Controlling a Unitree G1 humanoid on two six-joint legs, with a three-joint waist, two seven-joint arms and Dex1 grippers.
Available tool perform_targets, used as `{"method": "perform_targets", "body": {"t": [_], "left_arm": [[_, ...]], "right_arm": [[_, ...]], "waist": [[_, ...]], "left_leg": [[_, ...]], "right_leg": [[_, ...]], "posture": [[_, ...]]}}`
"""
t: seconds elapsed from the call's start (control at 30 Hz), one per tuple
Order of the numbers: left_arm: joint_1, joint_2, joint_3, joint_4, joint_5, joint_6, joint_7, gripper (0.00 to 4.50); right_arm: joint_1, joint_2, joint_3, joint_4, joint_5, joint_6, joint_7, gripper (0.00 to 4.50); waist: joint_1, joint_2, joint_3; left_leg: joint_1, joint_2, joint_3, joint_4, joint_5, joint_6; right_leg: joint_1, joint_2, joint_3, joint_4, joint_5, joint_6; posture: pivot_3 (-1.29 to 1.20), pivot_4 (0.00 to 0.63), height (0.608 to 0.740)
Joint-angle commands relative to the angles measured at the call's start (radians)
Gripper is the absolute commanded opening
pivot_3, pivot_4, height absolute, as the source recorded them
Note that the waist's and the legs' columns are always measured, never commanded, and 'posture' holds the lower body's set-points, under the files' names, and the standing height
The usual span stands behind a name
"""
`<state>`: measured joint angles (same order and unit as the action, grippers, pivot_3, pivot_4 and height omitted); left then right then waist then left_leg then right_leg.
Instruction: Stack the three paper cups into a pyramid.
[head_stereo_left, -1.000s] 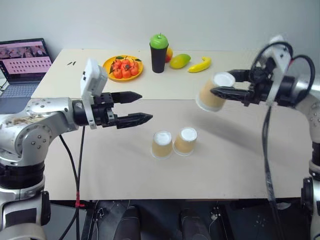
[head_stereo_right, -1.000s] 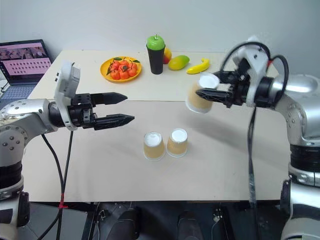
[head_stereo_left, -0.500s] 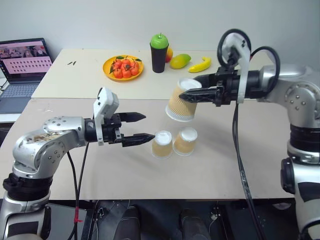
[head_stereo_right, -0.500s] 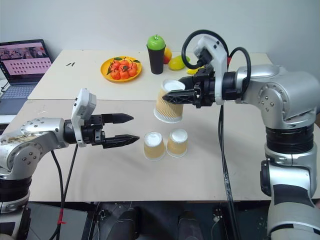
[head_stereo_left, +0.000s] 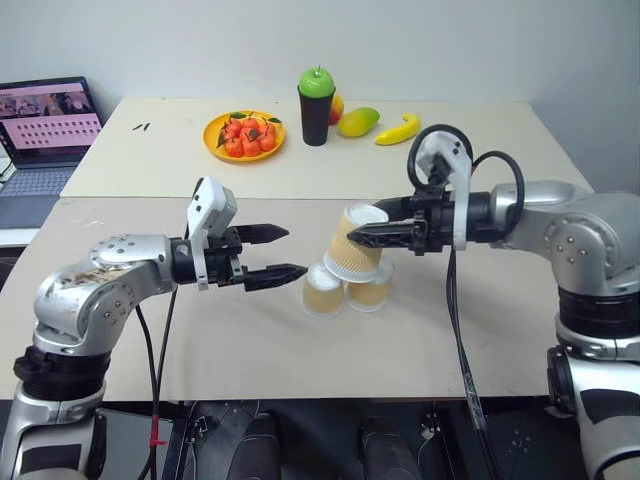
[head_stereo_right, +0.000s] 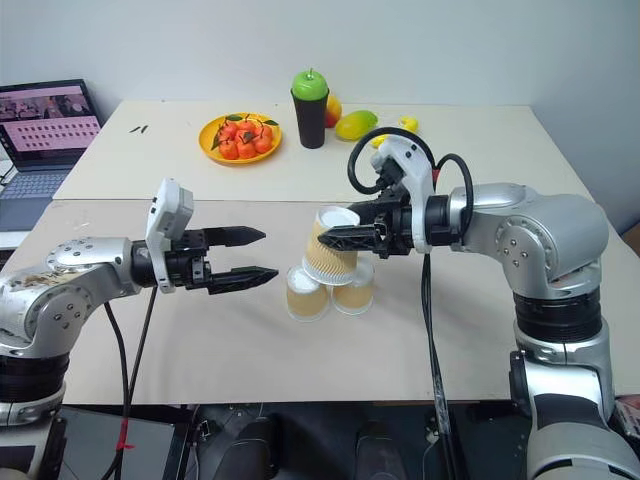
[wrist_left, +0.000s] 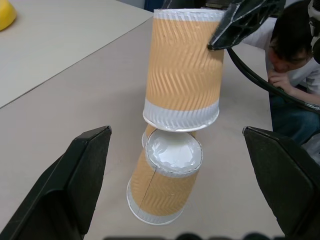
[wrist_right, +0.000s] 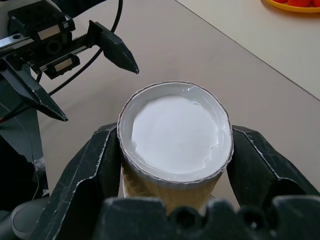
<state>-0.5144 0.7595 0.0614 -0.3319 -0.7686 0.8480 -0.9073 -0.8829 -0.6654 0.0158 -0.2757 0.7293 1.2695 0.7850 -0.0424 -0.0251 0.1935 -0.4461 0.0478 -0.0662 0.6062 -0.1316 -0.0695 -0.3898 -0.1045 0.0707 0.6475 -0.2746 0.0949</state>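
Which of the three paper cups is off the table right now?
The top cup, gripped upside down by the right gripper just above the other two. Those two cups stand inverted side by side on the table.

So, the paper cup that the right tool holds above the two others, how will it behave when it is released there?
The held cup looks light and thin-walled, so a hard squeeze from the right tool could probably dent it. It is upside down and somewhat tilted, so it may tip if released this way. The two base cups look just as light and could slide if nudged.
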Motion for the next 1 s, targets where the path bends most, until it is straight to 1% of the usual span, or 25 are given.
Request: {"method": "perform_targets", "body": {"t": [0.03,0.27,0.3,0.33,0.37,0.4,0.63,1.0], "left_arm": [[-0.031,-0.006,0.006,0.003,0.009,-0.031,-0.01,4.5],[-0.042,-0.018,0.009,0.013,0.021,-0.037,-0.018,4.5],[-0.043,-0.018,0.009,0.013,0.021,-0.038,-0.018,4.5],[-0.044,-0.019,0.008,0.015,0.022,-0.039,-0.018,4.5],[-0.044,-0.02,0.009,0.016,0.023,-0.041,-0.018,4.5],[-0.045,-0.022,0.01,0.018,0.024,-0.042,-0.017,4.5],[-0.056,-0.03,0.012,0.037,0.028,-0.051,-0.013,4.5],[-0.068,-0.035,0.007,0.051,0.039,-0.06,-0.023,4.5]], "right_arm": [[0.005,0.005,-0.039,-0.041,0.015,-0.028,-0.017,2.77],[0.018,0.022,-0.057,-0.051,0.041,-0.005,-0.042,2.77],[0.019,0.021,-0.057,-0.052,0.044,-0.004,-0.045,3.76],[0.019,0.02,-0.058,-0.051,0.046,-0.004,-0.047,3.98],[0.02,0.019,-0.059,-0.053,0.052,-0.002,-0.048,4.3],[0.02,0.018,-0.059,-0.054,0.056,-0.002,-0.049,4.48],[-0.002,0.0,-0.084,-0.064,0.105,0.009,-0.036,4.48],[-0.018,-0.04,-0.086,-0.072,0.133,-0.013,-0.025,4.48]], "waist": [[0.0,0.0,0.0],[0.001,0.0,0.0],[0.0,0.0,0.0],[0.0,0.0,0.0],[0.0,0.0,0.0],[0.0,0.0,0.0],[0.001,0.0,0.0],[0.001,0.0,0.0]], "left_leg": [[0.0,0.0,0.0,0.0,0.0,0.0],[0.0,0.0,0.0,0.0,0.0,0.0],[0.0,0.0,0.0,0.0,0.0,0.0],[0.0,0.0,0.0,0.0,0.0,0.0],[0.0,0.0,0.0,0.0,0.0,0.0],[0.0,0.0,0.0,0.0,0.0,0.0],[0.0,0.0,0.0,0.0,0.0,0.0],[0.0,0.0,0.0,0.0,0.0,0.0]], "right_leg": [[0.0,0.0,0.0,0.0,0.0,0.0],[0.0,0.0,0.0,0.0,0.0,0.0],[0.0,0.0,0.0,0.0,0.0,0.0],[0.0,0.0,0.0,0.0,0.0,0.0],[0.0,0.0,0.0,0.0,0.0,0.0],[0.0,0.0,0.0,0.0,0.0,0.0],[0.0,0.0,0.0,0.0,0.0,0.0],[0.0,0.0,0.0,0.0,0.0,0.0]], "posture": [[0.0,0.15,0.735],[0.0,0.15,0.735],[0.0,0.15,0.735],[0.0,0.15,0.735],[0.0,0.15,0.735],[0.0,0.15,0.735],[0.0,0.15,0.735],[0.0,0.15,0.735]]}}
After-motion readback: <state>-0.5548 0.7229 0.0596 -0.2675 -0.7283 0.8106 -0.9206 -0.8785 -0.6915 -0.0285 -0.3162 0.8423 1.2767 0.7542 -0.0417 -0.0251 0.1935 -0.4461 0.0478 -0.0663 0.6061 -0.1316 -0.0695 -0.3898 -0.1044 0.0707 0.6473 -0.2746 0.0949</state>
